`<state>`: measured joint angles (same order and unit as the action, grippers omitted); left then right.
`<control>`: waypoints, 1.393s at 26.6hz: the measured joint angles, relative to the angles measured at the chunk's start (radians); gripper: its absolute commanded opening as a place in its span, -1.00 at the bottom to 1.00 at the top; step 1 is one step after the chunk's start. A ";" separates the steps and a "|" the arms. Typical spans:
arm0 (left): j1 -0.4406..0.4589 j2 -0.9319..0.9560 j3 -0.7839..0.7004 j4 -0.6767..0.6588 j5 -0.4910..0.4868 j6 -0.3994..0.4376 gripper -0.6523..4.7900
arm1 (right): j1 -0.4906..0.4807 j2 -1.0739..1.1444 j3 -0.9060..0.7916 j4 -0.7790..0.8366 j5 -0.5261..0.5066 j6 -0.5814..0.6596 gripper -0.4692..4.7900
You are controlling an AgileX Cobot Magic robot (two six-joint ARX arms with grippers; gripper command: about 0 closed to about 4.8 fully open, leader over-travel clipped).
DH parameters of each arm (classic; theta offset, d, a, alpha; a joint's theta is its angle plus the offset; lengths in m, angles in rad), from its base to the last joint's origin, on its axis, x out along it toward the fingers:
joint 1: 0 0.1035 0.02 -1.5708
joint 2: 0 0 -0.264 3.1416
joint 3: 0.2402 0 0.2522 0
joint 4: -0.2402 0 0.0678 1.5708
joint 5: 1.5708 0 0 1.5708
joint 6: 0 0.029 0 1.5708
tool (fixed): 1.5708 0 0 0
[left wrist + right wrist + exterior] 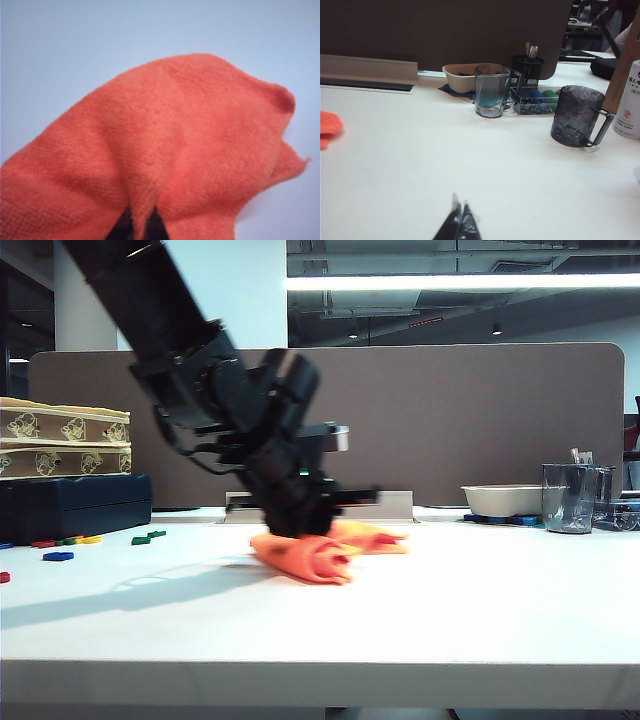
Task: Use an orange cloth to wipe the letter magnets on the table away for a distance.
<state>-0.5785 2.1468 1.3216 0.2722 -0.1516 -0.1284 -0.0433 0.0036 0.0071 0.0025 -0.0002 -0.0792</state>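
Where the table (450, 590) spreads white before us, we see the left gripper (296, 528) pressed down mid-table on the orange cloth (320, 552), its fingers (125, 225) clamped together on a fold of that crumpled towel. Off to the far left lie the letter magnets (75, 545), well apart from the cloth. Blurred, the arm's outline looks uncertain. Our right gripper (459, 225) hangs low over bare table, fingertips pinched together, holding nothing.

I see the orange cloth (318, 551) pinched under my black left gripper (139, 223), on the white table (420, 610). Off its side lie green, blue, red, yellow letter magnets (148, 537). My black right gripper (459, 222) shows too.
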 measured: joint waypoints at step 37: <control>0.440 -0.513 -0.002 -0.316 0.172 0.200 -0.78 | 0.000 0.000 0.000 0.000 0.000 0.000 -0.84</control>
<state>-0.1387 1.6337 1.3193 -0.0437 0.0204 0.0715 -0.0433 0.0036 0.0071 0.0025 -0.0002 -0.0792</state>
